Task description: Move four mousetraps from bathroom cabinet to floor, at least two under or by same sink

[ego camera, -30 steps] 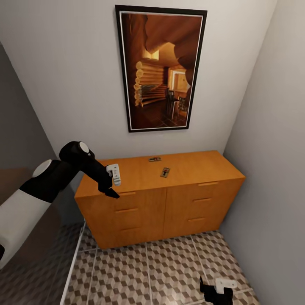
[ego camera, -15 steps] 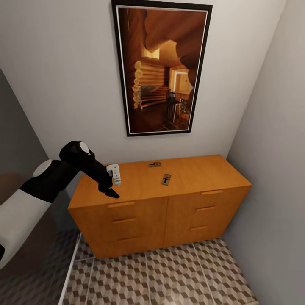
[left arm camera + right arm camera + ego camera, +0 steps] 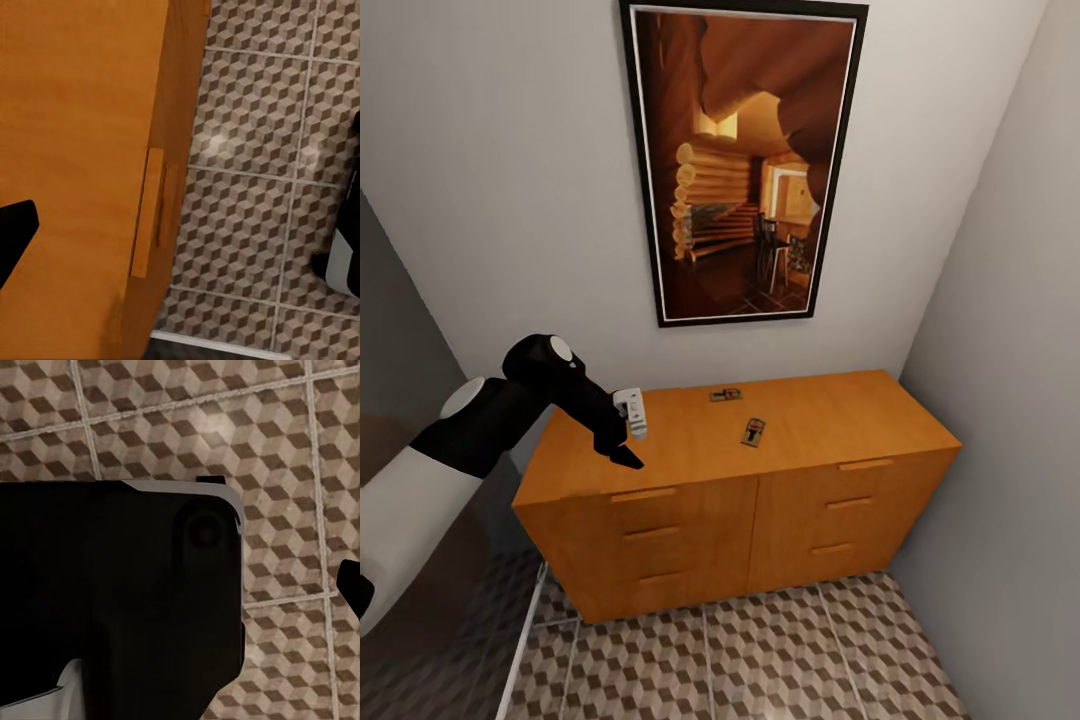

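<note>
Mousetraps, two small flat brown wooden boards with dark metal parts, lie on the flat top of the wide low orange-brown wooden cabinet (image 3: 760, 480): one mousetrap (image 3: 726, 394) is near the back edge by the wall, the other mousetrap (image 3: 752, 432) lies a little in front of it, closer to the middle of the top, and the two are apart. All drawers of the cabinet look closed, each with a slim wooden bar handle, so what is inside cannot be seen. The cabinet stands in a corner against pale walls, under a tall dark-framed picture of a log cabin interior (image 3: 743, 160). In front of it is the bathroom floor (image 3: 760, 660) of large square tiles with a brown, beige and white cube pattern and pale grout lines. The left gripper (image 3: 622, 440), black with a white part, hangs over the left front part of the cabinet top; whether its fingers are spread or together cannot be told. The right wrist view looks down on the tiles past a black robot part.
</note>
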Robot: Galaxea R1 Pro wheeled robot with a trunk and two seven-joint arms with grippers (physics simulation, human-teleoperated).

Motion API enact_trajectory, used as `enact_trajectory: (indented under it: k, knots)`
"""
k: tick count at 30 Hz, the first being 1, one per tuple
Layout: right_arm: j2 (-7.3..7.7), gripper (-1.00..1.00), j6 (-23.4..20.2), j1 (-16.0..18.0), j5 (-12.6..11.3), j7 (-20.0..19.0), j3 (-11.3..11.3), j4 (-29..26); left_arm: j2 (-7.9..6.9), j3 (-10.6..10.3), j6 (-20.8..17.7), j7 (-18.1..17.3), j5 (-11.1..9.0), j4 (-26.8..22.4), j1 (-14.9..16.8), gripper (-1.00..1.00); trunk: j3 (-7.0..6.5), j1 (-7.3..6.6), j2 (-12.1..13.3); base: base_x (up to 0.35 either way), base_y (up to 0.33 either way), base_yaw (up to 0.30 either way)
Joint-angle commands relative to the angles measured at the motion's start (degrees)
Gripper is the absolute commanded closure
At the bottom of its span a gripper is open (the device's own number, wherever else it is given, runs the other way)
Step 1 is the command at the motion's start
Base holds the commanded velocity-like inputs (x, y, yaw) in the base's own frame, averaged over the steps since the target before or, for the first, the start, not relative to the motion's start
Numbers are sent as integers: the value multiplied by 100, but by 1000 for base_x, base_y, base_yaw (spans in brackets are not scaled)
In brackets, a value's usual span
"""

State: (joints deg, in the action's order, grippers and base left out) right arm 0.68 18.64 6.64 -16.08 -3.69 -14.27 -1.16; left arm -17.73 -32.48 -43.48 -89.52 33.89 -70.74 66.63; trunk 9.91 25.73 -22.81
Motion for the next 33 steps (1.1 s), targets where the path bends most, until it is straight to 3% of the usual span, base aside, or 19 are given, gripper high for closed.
enact_trajectory:
  k: [1, 14, 21, 24, 33]
  knots:
    - [-1, -100, 20, 4, -62, -38, -31, 4, 23, -10, -62, -48, 50, 2, 8, -100, 12, 6, -11, 256, -14, 0]
    - [-12, -100, 25, 4, -70, -43, -32, 1, 358, -21, -70, -48, 186, 465, 8, -100, 12, 6, -11, 307, -107, 0]
    - [-15, -100, 26, 4, -70, -44, -32, 1, 612, -11, -79, -48, 875, 697, 8, -100, 12, 6, -11, 165, -101, 0]
    - [-13, -100, 26, 4, -70, -44, -30, 1, 681, -7, -80, -48, 1054, 736, 8, -100, 12, 6, -11, 36, -24, 0]
    - [-14, -100, 26, 4, -71, -50, -32, 1, 738, -4, -127, -48, 1172, 845, 8, -100, 12, 6, -11, 8, -5, 0]
